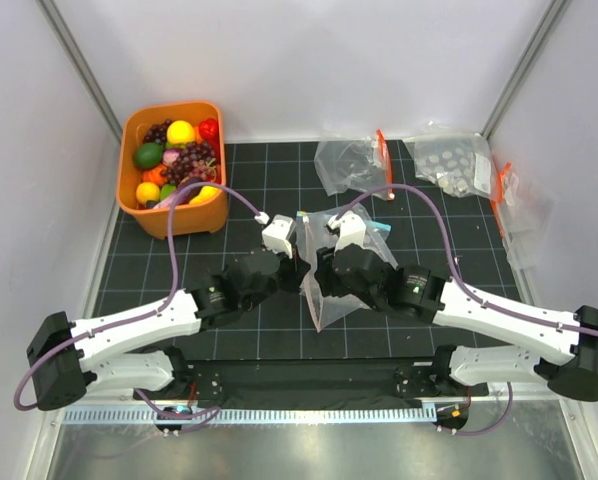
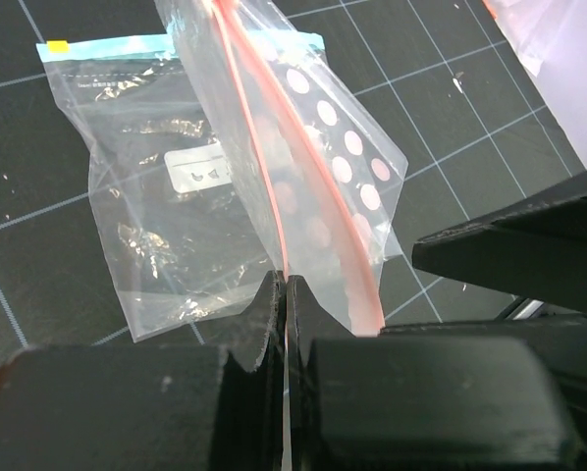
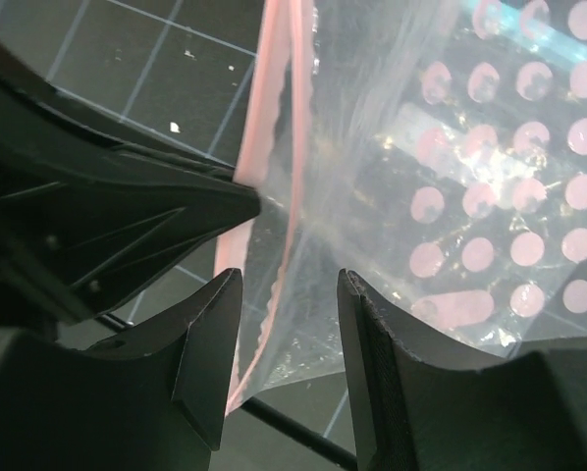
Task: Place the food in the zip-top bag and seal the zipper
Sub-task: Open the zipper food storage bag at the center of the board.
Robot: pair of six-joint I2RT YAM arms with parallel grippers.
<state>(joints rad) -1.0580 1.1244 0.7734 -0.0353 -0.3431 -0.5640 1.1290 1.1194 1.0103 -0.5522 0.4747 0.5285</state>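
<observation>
The food (image 1: 174,160), glossy toy fruit, lies piled in the orange tub (image 1: 194,218) at the back left. The zip-top bag (image 1: 329,300) hangs between both grippers at mid-table; pale round dots show on or through its clear film (image 2: 357,186). My left gripper (image 2: 286,285) is shut on the pink zipper (image 2: 254,128) at the bag's mouth edge. My right gripper (image 3: 290,280) is open, with the bag's film (image 3: 372,196) and a lip of the zipper (image 3: 274,118) between its fingers but untouched. Seen from above, the left gripper (image 1: 297,262) and the right gripper (image 1: 319,262) nearly meet.
A clear bag with a blue strip and white label (image 2: 156,196) lies flat under the held bag. More clear bags lie at the back (image 1: 349,160), back right (image 1: 449,160) and by the right wall (image 1: 519,210). The right arm's finger (image 2: 519,245) sits close beside my left gripper.
</observation>
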